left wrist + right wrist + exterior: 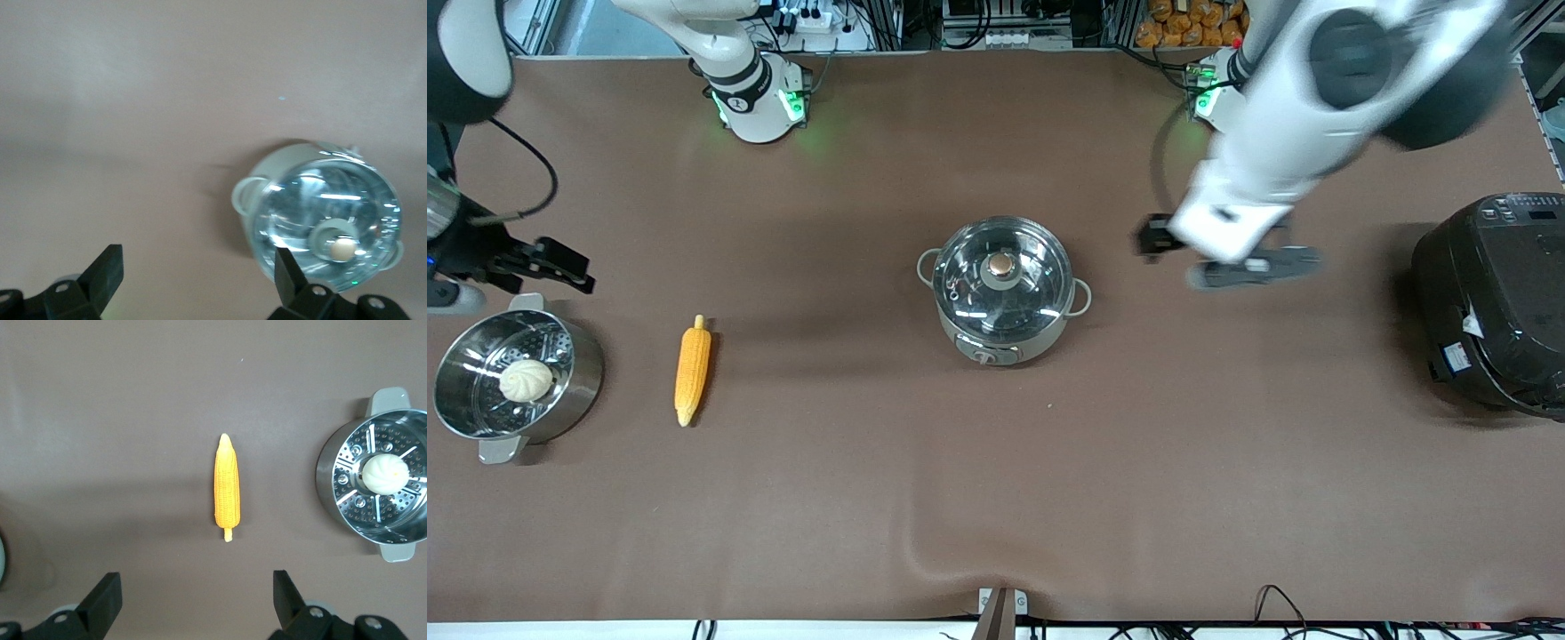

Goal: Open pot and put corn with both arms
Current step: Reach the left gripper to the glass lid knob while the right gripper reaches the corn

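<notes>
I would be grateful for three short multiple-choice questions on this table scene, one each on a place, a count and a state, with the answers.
1. Where does the corn lie?
A. inside the pot
B. on the table between the steamer pot and the pot
C. on the black rice cooker

2. How many buns are in the steamer pot?
A. none
B. one
C. three

3. What is the state of the pot?
A. its glass lid is on
B. its lid lies on the table
C. it is tipped on its side

Answers:
1 B, the front view shows it flat on the table between the two.
2 B, a single white bun rests on the perforated insert.
3 A, the glass lid with its knob sits on top; the left gripper hangs open beside the pot, and the right gripper is open over the table near the corn.
</notes>
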`<act>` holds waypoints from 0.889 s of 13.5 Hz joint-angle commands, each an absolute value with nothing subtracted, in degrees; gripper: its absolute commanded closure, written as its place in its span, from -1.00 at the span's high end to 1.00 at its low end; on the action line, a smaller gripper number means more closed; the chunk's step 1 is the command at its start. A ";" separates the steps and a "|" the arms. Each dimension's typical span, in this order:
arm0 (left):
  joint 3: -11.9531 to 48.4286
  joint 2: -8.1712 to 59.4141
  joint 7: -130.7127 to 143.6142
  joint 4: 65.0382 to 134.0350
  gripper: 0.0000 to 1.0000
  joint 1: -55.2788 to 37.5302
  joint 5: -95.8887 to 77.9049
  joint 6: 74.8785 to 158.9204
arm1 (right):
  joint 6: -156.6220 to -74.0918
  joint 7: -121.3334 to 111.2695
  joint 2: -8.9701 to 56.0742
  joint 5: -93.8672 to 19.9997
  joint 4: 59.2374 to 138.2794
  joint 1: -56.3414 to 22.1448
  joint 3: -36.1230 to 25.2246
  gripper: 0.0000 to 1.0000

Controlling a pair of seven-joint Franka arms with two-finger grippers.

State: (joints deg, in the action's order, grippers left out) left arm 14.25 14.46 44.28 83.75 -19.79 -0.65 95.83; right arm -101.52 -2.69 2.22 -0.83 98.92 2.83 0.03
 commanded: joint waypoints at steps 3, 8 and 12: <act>13.62 23.10 58.85 81.65 1.00 -30.92 2.44 103.07 | -110.00 -6.32 0.35 -0.44 109.57 4.65 -0.09 1.00; 13.45 26.63 63.19 87.52 1.00 -36.47 3.60 112.21 | -128.97 -5.98 0.96 -0.70 123.80 5.62 -0.09 1.00; 13.62 27.42 64.24 89.91 1.00 -36.74 5.27 116.09 | -139.73 -6.32 8.87 -1.14 127.26 4.05 -0.09 1.00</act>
